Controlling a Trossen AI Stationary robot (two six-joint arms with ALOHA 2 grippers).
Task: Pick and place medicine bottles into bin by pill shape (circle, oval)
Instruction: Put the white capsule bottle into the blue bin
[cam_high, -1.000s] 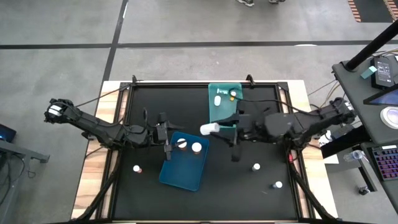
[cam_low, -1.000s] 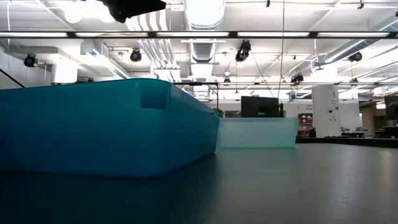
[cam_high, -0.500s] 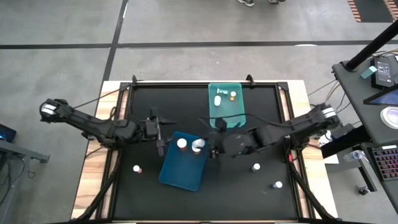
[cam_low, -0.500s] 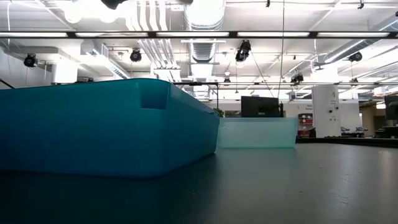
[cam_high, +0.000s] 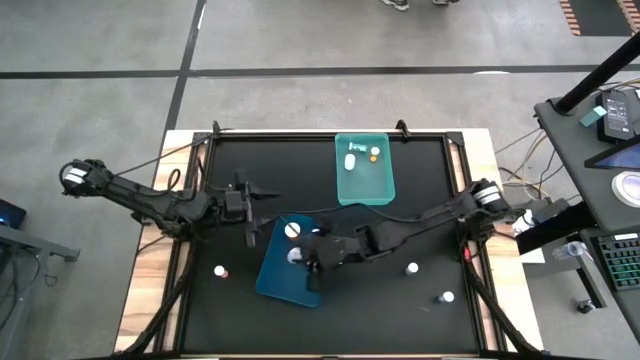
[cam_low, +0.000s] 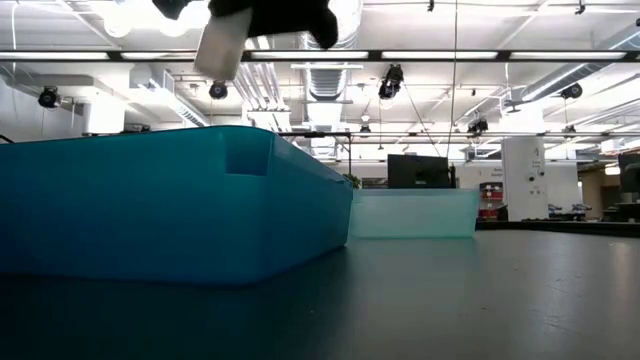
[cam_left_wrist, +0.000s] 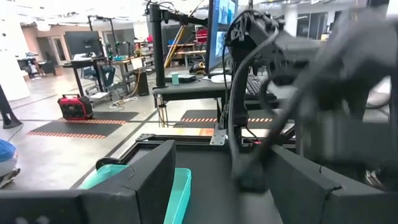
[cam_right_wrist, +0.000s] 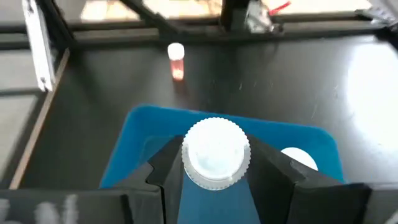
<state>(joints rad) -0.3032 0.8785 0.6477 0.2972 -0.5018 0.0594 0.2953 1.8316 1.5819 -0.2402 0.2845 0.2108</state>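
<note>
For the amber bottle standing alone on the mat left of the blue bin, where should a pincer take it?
Take the amber bottle from straight above, fingers closing across its body just under the white cap. It stands upright and apart from the blue bin, so both sides look free.

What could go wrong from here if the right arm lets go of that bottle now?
1. The right gripper holds the white bottle well above the blue bin, as the low view shows; dropped from there it may bounce out.
2. Two bottles already lie in that bin; the new one could land on them and roll.
3. The left gripper waits open near the bin's far edge, so a careless retreat could clip it.
</note>
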